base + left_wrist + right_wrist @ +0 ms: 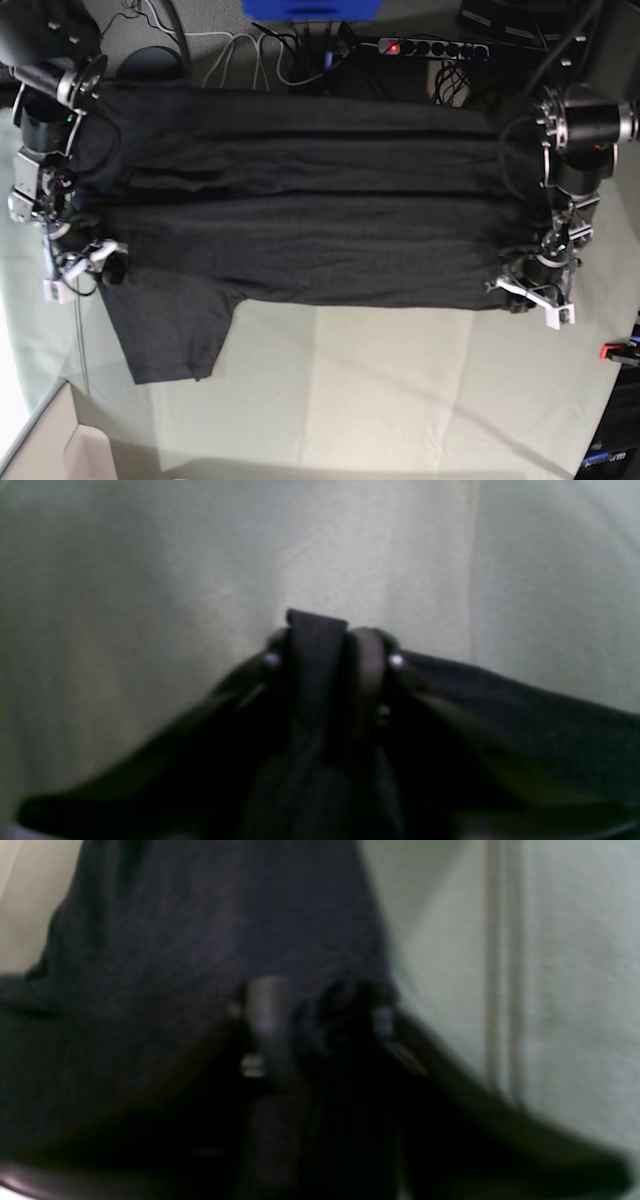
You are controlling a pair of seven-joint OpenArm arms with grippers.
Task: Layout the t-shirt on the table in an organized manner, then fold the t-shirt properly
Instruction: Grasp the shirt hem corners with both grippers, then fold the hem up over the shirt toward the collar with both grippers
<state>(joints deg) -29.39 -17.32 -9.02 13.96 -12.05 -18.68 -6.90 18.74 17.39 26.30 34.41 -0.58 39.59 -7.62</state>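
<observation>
The charcoal-black t-shirt (300,220) is stretched wide across the far half of the table (380,380), its plain side showing in long horizontal folds. One sleeve (170,330) lies toward the near left. My left gripper (535,290) is at the shirt's right edge in the base view. The left wrist view shows this gripper (325,645) closing on a strip of the t-shirt (315,630). My right gripper (85,265) is at the left edge. In the blurred right wrist view it (320,1010) is closing on bunched fabric of the t-shirt (200,930).
A red clamp (615,350) sits at the table's right edge. Beyond the far edge are a power strip (430,47), cables and a blue object (310,8). A pale box (50,440) stands at the near left corner. The table's cloth shows creases (502,965).
</observation>
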